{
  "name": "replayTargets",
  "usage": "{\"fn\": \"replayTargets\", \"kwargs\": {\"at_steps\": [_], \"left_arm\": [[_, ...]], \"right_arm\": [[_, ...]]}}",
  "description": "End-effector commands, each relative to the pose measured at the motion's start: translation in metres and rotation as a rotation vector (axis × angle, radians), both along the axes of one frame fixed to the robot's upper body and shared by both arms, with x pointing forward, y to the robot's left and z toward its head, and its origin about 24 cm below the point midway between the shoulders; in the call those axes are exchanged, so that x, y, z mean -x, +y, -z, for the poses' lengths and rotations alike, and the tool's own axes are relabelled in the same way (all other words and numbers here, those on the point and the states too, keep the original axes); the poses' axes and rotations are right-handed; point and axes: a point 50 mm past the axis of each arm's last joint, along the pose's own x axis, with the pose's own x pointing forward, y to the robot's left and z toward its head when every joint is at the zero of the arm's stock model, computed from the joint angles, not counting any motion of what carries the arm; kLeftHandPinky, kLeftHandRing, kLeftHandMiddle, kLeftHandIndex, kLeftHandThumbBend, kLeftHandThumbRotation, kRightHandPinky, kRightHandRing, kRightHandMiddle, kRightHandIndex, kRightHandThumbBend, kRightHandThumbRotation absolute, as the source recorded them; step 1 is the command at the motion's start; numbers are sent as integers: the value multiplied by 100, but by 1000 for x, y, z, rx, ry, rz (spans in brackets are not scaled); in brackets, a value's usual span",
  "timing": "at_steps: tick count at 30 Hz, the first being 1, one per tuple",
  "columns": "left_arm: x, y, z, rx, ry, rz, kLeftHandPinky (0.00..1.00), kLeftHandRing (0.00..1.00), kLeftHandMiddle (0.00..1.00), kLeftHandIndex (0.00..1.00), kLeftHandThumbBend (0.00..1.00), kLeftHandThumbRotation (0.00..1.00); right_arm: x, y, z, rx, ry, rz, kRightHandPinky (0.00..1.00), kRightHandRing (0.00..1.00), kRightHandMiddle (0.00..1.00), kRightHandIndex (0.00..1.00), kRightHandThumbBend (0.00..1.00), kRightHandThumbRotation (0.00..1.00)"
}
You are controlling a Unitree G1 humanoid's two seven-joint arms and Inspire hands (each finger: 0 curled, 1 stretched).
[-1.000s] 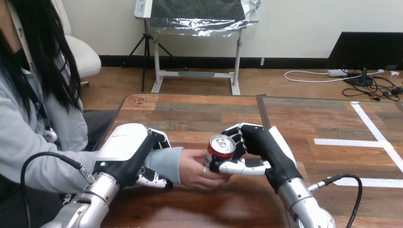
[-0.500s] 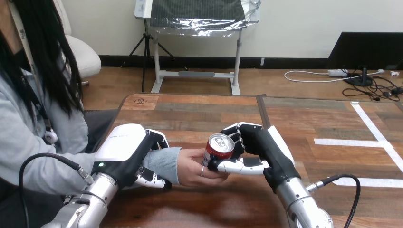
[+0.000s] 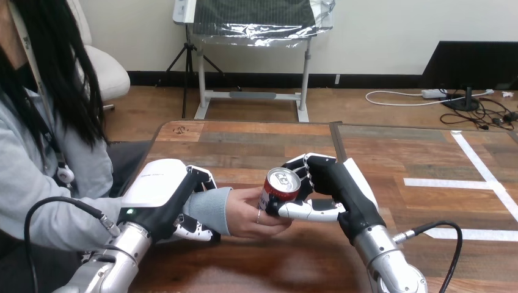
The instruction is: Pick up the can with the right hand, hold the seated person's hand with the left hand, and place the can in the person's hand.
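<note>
A can [image 3: 282,188], rigid, smooth, probably light, gripped round its side by the right hand [image 3: 333,182]; left hand [image 3: 160,194] clasps the person's wrist [image 3: 209,207].

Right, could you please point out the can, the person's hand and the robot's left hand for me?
can [image 3: 278,190]: head view, on its red side wall.
person's hand [image 3: 244,215]: head view, on the back of the hand.
left hand [image 3: 157,183]: head view, on its white back shell.

Can [image 3: 282,189] over the person's hand [image 3: 246,215]
</note>
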Motion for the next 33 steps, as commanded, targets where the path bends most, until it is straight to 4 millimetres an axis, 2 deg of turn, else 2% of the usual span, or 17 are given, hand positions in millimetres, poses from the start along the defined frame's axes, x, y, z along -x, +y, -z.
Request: {"fn": "replayTargets", "kwargs": {"at_steps": [1, 21, 27, 33], "left_arm": [[-17, -13, -25, 60, -116, 28, 34, 37, 42, 44, 89, 0], [-15, -9, -20, 47, -94, 8, 38, 41, 46, 48, 89, 1], [-14, -9, -19, 57, -87, 7, 44, 47, 52, 55, 91, 5], [-14, -7, -16, 41, -76, 9, 52, 56, 62, 66, 95, 11]], "right_arm": [[-21, 12, -32, -28, -120, -27, 39, 43, 49, 52, 75, 0], [-24, 5, -32, -9, -109, -22, 38, 43, 52, 54, 76, 0], [-24, 3, -33, 24, -113, -31, 46, 53, 61, 64, 80, 0], [-24, 2, -32, 51, -114, -37, 65, 66, 72, 73, 85, 8]]}}
